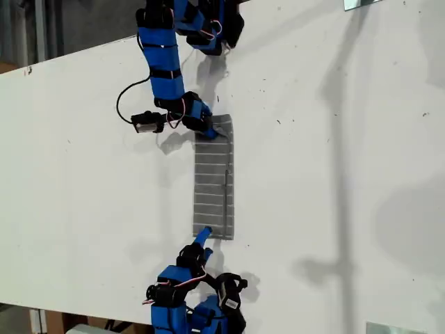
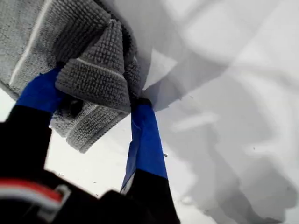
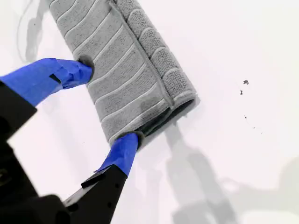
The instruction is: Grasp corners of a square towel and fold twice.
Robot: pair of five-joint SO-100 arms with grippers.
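The grey striped towel (image 1: 212,184) lies folded into a narrow strip in the middle of the white table. My first gripper (image 1: 208,129) comes from the arm at the exterior view's top and sits on the strip's far corner. In the first wrist view a bunched fold of towel (image 2: 93,60) is pinched in my first gripper (image 2: 98,91), which is shut on it. My second gripper (image 1: 202,236), on the arm at the exterior view's bottom, stands open at the strip's near end. Its blue fingers straddle that corner of the towel (image 3: 126,70), with my second gripper (image 3: 108,105) touching the edges.
The white table (image 1: 334,174) stretches wide to the exterior view's right, with arm shadows on it. Metal brackets sit at that view's top right (image 1: 361,3) and bottom right (image 1: 389,328). A black cable (image 1: 125,97) loops beside the upper arm.
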